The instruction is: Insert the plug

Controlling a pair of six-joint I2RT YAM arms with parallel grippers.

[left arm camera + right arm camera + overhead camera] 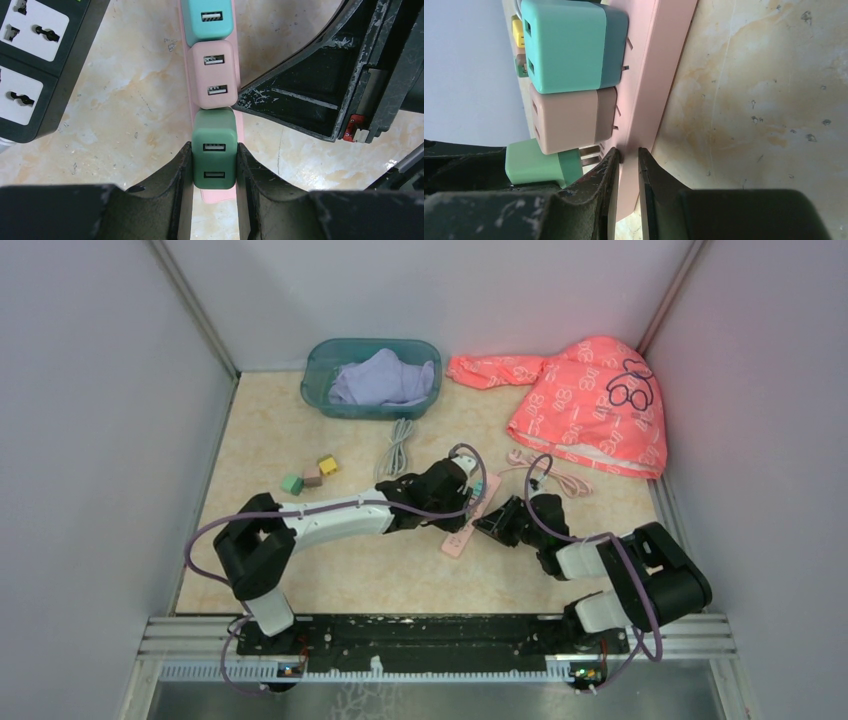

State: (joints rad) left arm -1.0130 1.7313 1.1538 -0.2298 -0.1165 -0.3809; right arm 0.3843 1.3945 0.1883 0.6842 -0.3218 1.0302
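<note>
We see the left gripper [213,156] clamped on the green plug [214,131], which sits over the end of the pink power strip [659,75] with its prongs [591,154] still bare (so not fully home). The pink charger [214,75] crowds against it, with a teal charger [207,20] beyond. A black power strip [30,60] lies off to the left. The right gripper [628,161] pinches the pink strip's edge, and its finger hides the prong tips from us.
</note>
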